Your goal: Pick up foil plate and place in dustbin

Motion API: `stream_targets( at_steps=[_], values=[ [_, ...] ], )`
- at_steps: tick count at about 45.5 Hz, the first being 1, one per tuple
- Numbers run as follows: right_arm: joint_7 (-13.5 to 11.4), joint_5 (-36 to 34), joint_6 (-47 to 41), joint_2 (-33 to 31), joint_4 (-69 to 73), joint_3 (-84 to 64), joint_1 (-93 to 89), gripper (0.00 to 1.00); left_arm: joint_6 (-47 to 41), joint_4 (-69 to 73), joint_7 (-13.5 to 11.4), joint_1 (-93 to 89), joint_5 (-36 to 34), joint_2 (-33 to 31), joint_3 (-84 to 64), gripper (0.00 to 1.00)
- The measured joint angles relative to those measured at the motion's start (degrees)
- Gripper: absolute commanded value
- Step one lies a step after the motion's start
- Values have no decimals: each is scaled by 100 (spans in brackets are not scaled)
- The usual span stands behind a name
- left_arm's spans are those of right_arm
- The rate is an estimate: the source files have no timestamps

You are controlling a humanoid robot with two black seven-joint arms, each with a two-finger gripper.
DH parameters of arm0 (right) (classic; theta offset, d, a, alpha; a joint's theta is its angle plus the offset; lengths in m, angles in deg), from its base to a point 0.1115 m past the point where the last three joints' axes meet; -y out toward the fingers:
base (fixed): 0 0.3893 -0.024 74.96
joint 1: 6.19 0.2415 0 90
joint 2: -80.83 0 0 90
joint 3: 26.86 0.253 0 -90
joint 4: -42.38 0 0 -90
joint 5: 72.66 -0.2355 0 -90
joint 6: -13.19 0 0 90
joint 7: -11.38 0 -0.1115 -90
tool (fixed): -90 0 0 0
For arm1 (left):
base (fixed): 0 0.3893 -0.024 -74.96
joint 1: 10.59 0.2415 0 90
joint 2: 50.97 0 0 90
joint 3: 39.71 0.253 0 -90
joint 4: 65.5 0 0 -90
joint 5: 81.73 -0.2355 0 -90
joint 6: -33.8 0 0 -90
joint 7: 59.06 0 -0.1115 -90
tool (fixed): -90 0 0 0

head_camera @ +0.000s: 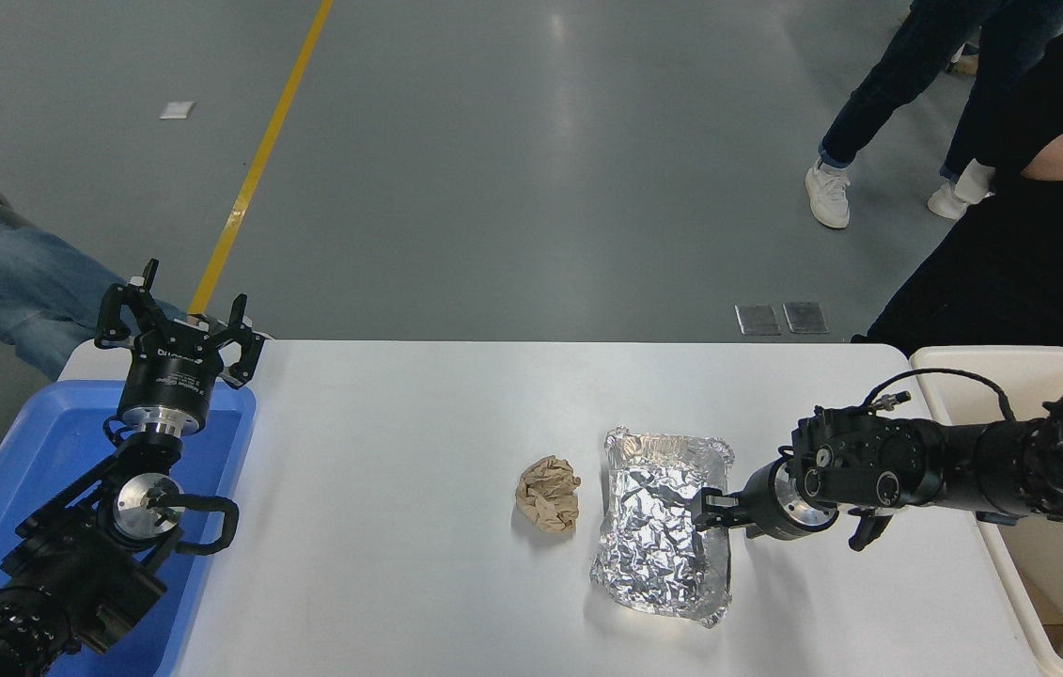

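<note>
The foil plate (658, 527) is a shiny, crinkled silver tray lying right of the table's middle, towards the front. My right gripper (711, 512) comes in low from the right and sits at the plate's right rim, touching or just above it; its tip is too small and dark to read. The cream dustbin (1010, 356) stands off the table's right edge, partly hidden behind my right arm. My left gripper (179, 306) is parked open at the lower left, above the blue tray.
A crumpled brown paper ball (548, 495) lies just left of the plate. A blue tray (42, 442) sits at the table's left end. People stand at the far right (1039, 235), and a seated person's leg (5, 282) shows at the left.
</note>
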State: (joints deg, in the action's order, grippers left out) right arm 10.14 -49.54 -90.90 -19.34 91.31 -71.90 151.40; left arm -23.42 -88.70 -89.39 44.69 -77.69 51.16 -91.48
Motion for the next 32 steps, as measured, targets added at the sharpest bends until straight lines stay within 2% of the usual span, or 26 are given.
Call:
stream_targets(
  at_steps=[12,32],
  values=[
    [13,46,-117,-238,102,-49,288,0,0,-1,0,0,-1,0,0,99],
    [17,92,-548,-1811,1698,-301,2476,0,1,0,3,0,-1,4,0,99]
  ],
)
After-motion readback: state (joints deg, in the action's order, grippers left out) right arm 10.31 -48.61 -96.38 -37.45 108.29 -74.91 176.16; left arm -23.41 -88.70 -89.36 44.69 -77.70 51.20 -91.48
